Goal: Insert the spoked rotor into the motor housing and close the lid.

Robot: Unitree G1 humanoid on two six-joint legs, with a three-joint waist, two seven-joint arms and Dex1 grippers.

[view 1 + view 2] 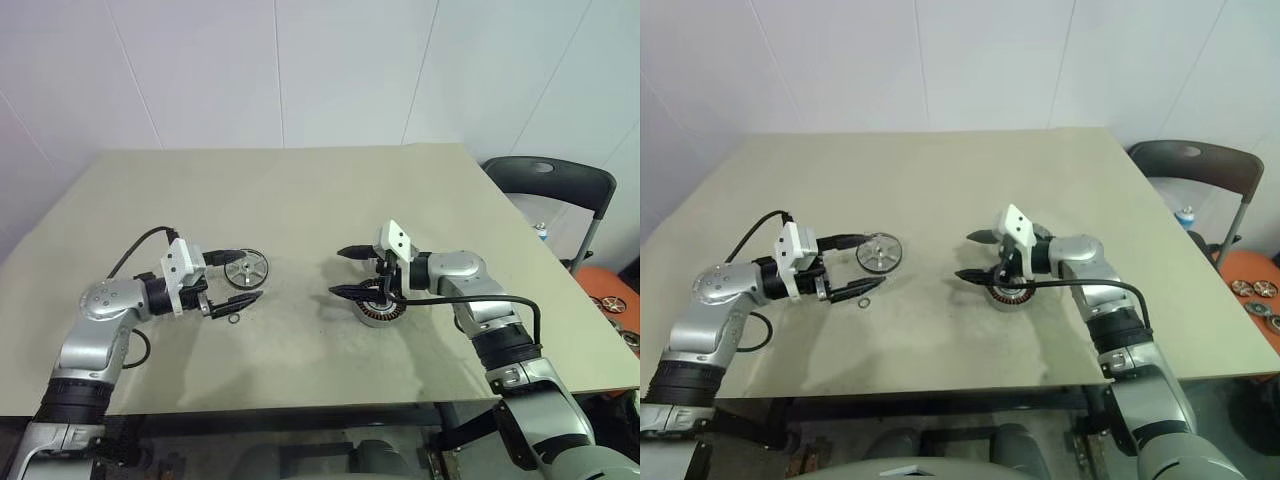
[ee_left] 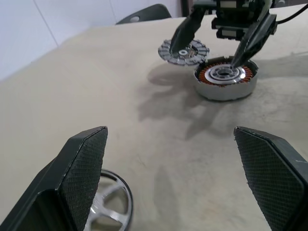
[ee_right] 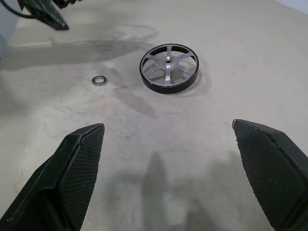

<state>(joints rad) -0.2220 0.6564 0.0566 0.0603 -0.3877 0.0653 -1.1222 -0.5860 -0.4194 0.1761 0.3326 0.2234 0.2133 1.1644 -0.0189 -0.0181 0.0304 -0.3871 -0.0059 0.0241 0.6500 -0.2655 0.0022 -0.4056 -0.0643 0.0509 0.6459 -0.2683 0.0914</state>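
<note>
Silver spoked rotor [image 3: 169,68]: flat on the surface [image 1: 300,210], below the left gripper [image 1: 233,281] fingers, untouched
Left gripper: spread wide
Right gripper [image 1: 345,272]: spread too, over the motor housing [image 2: 226,83]
Lid [image 2: 184,51]: just beside the housing

Silver arm [image 1: 95,335] segments, black joints, white wrist blocks, black cables, textured black jaws.

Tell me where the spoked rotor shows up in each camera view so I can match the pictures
Left eye view: the spoked rotor lies on the table left of centre, by the open left gripper.
Right eye view: the same place, left of centre.
Left wrist view: partly visible at the bottom edge, behind one finger.
Right wrist view: upper middle.
Shared landmark: the small ring on the table beside the rotor.
</note>
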